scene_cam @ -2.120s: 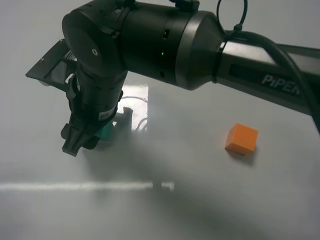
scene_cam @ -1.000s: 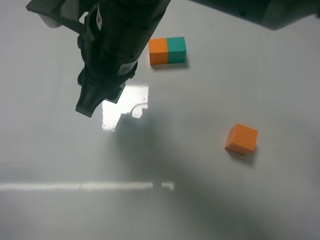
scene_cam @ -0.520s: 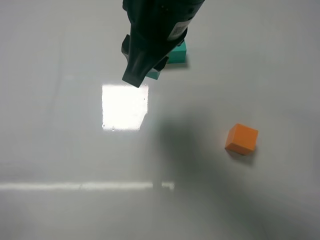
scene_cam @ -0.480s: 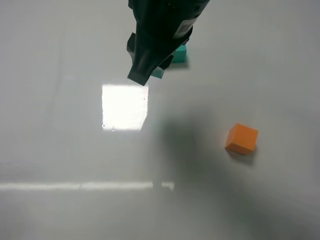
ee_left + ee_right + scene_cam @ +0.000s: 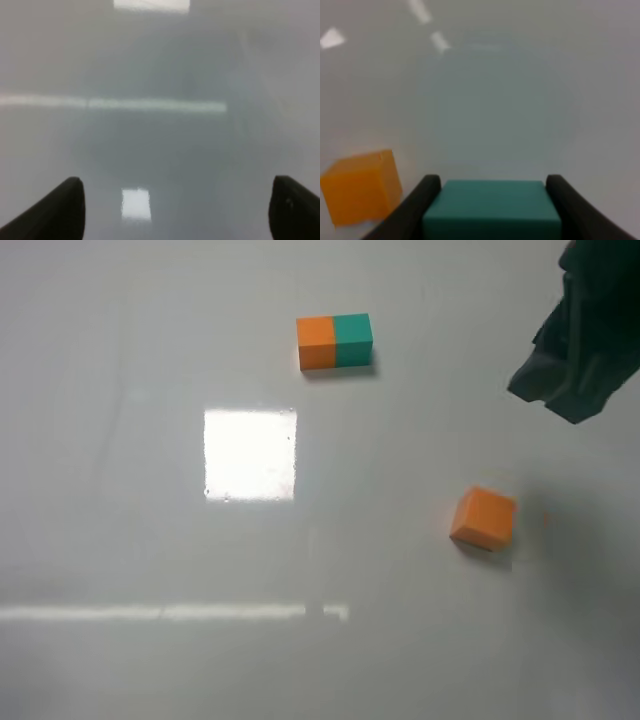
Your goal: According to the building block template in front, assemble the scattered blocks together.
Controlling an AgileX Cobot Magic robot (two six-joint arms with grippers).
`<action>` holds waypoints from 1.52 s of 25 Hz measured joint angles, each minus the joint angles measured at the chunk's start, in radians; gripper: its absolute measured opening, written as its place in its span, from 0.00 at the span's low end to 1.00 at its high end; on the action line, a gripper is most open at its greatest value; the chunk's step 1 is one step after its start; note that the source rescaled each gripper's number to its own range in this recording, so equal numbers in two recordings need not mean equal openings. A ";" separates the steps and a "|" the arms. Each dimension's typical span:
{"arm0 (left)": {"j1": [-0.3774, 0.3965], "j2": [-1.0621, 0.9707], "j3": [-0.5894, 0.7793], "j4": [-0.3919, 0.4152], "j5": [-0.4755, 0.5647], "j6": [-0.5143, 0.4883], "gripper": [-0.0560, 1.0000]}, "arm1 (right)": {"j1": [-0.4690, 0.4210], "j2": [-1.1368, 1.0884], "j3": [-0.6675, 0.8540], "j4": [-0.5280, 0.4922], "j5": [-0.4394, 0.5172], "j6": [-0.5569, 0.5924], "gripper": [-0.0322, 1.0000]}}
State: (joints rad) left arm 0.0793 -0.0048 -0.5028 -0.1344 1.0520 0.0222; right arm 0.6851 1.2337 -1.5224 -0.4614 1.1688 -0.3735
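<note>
Pale grey and glossy, the tabletop (image 5: 110,540) carries a bright square reflection (image 5: 250,454) left of its middle and a thin streak of light nearer the front. On the far side, about midway across, lies the building block template (image 5: 334,341), a short bar flat on the surface with its orange half on the left and its teal-green half on the right. The orange cube (image 5: 483,518) sits nearer and to the right, well apart from the template and turned at a slight angle to it. The right gripper (image 5: 565,380) shows in the high view as a dark shape at the right edge, farther back than the orange cube and to its right. Its wrist view shows the teal-green cube (image 5: 492,202) pinched between the two dark fingers (image 5: 422,200), one pressed against each side, with the orange cube off to one side and not touching it. The left gripper (image 5: 176,185) is spread wide, holding nothing, with only bare tabletop between its fingertips.
</note>
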 joint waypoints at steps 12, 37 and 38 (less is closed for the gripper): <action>0.000 0.000 0.000 0.000 0.000 0.000 0.05 | -0.015 -0.208 0.369 0.001 -0.061 0.005 0.03; 0.000 0.000 0.000 0.000 0.000 0.001 0.05 | -0.015 -0.115 0.536 0.005 -0.273 0.032 0.03; 0.000 0.000 0.000 0.000 0.000 0.001 0.05 | -0.015 -0.115 0.543 0.006 -0.288 0.035 0.03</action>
State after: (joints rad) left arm 0.0793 -0.0048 -0.5028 -0.1344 1.0517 0.0229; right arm 0.6699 1.1184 -0.9793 -0.4556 0.8803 -0.3382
